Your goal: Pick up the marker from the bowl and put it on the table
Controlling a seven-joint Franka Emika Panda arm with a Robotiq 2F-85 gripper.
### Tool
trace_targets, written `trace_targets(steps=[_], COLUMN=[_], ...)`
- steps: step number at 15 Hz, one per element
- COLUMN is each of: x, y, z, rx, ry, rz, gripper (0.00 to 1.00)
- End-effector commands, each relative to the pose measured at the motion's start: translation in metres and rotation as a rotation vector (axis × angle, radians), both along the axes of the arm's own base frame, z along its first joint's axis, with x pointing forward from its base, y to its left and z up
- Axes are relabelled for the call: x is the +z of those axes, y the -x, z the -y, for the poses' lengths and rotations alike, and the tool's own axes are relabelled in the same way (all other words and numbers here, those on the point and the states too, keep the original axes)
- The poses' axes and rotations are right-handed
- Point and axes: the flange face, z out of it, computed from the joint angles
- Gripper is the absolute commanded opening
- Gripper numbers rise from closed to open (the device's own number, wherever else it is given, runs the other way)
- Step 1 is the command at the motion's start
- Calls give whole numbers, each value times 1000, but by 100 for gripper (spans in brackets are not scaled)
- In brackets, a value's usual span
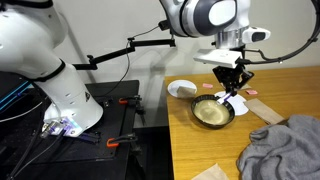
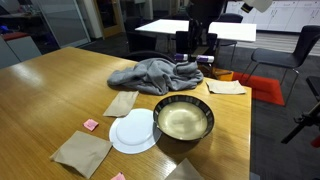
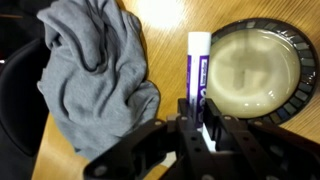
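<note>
In the wrist view my gripper (image 3: 197,118) is shut on the marker (image 3: 196,60), a whitish barrel with a purple band that points away from me. The marker hangs over the wooden table (image 3: 165,20), between the grey cloth and the bowl (image 3: 252,70). The bowl has a dark rim and a yellowish-tan inside and holds nothing. In an exterior view my gripper (image 1: 233,92) is just above the bowl's far edge (image 1: 212,113). The bowl also shows at the table's near edge in an exterior view (image 2: 183,120).
A crumpled grey cloth (image 3: 90,80) lies beside the bowl and shows in both exterior views (image 1: 283,150) (image 2: 155,73). A small white bowl (image 1: 182,89), a flat white plate (image 2: 133,131) and brown paper napkins (image 2: 82,152) lie on the table.
</note>
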Motion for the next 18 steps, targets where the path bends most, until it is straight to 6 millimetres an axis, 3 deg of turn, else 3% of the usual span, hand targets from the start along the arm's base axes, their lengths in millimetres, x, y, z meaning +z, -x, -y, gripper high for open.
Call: trace_targets(steps=[1,11,18], x=[4,-30,-62], y=[29,62,79], z=[15,56,81], rx=[-196,-529,-560], ry=[18,91,131], rz=[-9,9,28], gripper=[5,5,5])
